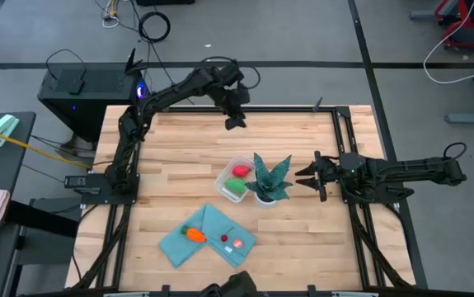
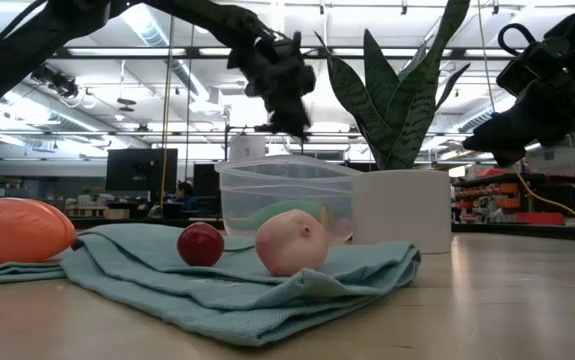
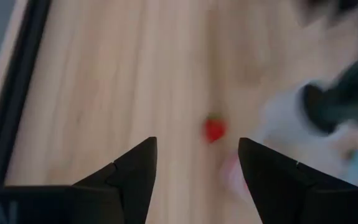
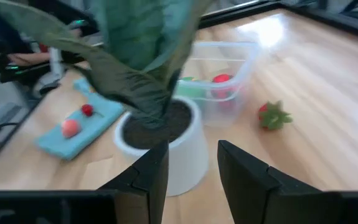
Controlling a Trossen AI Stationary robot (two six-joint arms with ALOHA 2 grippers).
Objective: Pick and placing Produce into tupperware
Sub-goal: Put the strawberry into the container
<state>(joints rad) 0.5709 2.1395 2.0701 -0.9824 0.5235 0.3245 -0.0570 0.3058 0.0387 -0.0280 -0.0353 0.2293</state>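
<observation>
Strawberry (image 3: 214, 130) motion-blurred in left wrist view, tupperware (image 2: 285, 196) contents obscured behind cloth (image 2: 237, 275) produce

Open robotics lab: workbenches, monitors, strip lights.

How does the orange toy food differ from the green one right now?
The orange piece lies on the teal cloth; the green piece sits inside the tupperware. The orange piece touches no other food; the green piece sits right beside a red piece. Both are small toy foods.

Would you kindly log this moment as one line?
left gripper: open, raised, empty | right gripper: open beside plant | tupperware: red, green pieces inside | strawberry: on table
</observation>
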